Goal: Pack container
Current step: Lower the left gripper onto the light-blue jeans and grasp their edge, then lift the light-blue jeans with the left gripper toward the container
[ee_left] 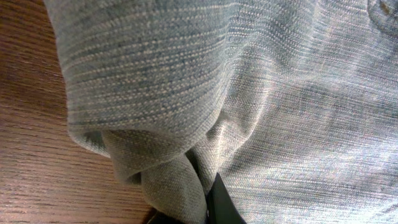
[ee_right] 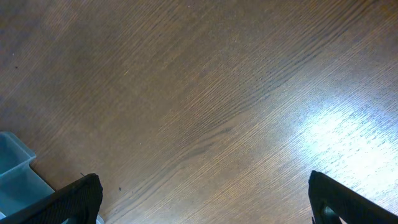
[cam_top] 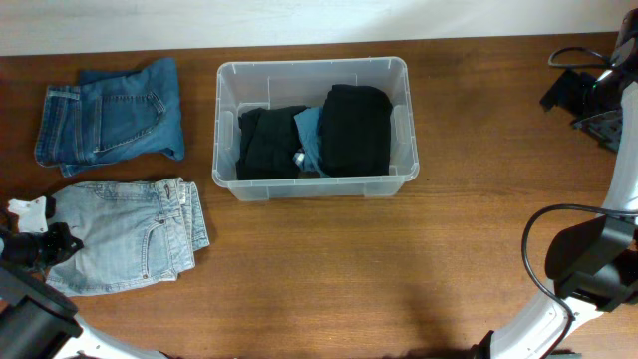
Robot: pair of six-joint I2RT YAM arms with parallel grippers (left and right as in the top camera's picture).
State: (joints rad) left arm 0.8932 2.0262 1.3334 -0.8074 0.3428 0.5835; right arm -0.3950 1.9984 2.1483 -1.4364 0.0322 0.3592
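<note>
pale twill jeans [cam_top: 130, 234] in left claw [cam_top: 60, 244]

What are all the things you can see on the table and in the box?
clear plastic rectangular container: one, see-through, middle of the table
black folded clothes: two piles, black, inside the container
blue folded cloth: one, blue, inside the container, between the black piles
dark blue folded denim jeans: one, dark blue, on the table left of the container
light blue folded denim jeans: one, pale blue, on the table beside the dark pair, nearer the robot
brown wooden table: one, brown, under everything
left gripper: one, black, shut on the light jeans' edge
right gripper: one, black, open above bare table
</note>
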